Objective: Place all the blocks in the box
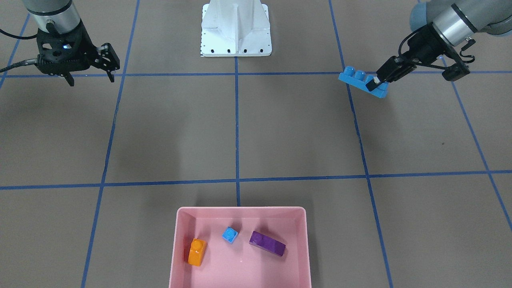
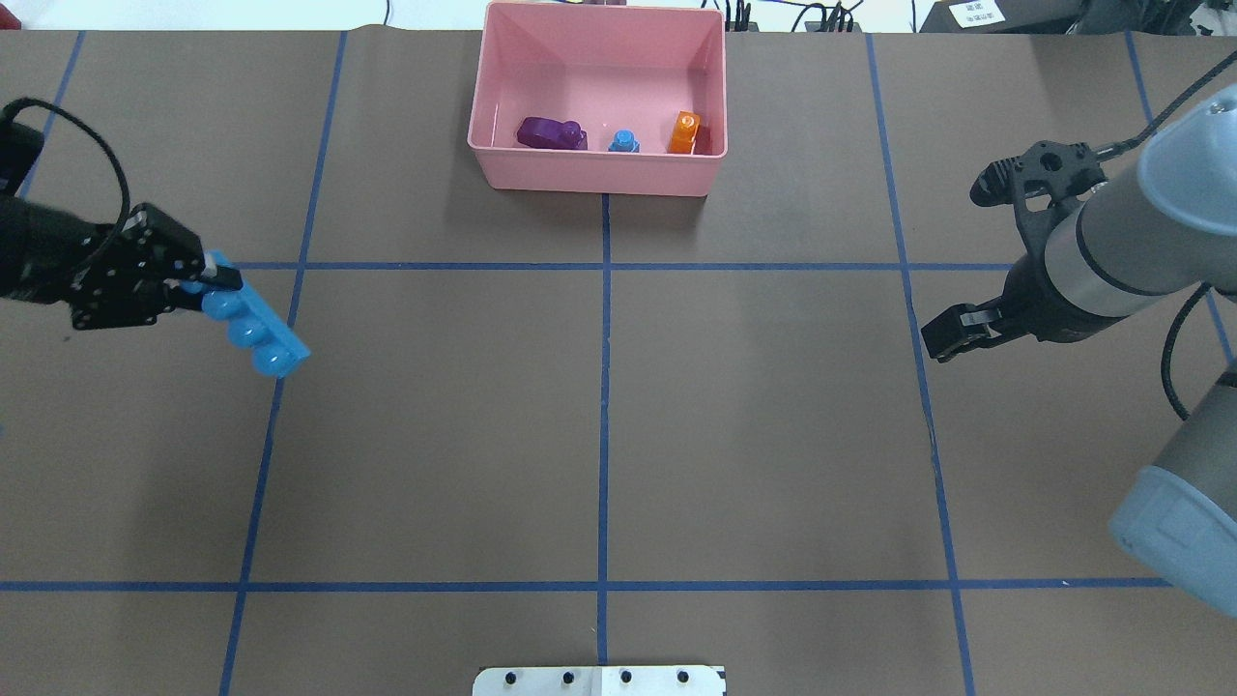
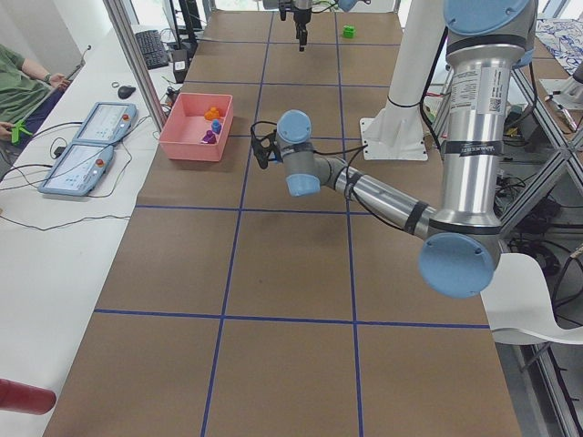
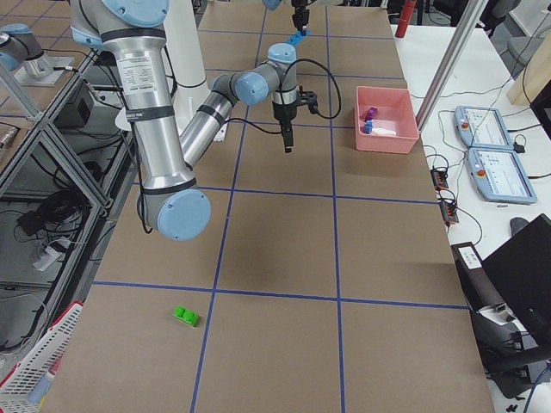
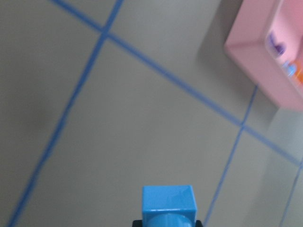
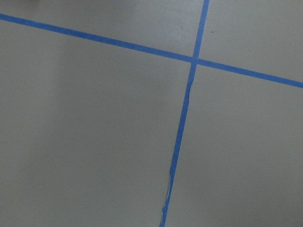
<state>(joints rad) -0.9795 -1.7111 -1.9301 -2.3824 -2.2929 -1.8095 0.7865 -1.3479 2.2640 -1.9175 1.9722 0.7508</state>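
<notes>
Box (image 2: 599,180) lies at the far edge of the table (image 2: 754,406); long blue block (image 1: 360,81) hangs tilted well apart from it, clamped at one end by the left gripper (image 1: 379,80). Judged light, stiff, glossy: an end hold may swivel, mid-length seems surer. Right gripper (image 1: 91,78) stands spread, empty.

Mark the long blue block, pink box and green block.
long blue block (image 2: 247,333): overhead view, on its middle stud.
pink box (image 2: 594,174): overhead view, on its near outer wall.
green block (image 4: 185,317): exterior right view, on its top.

Box (image 5: 255,53) blurred and cut off by the left wrist view's right edge
</notes>
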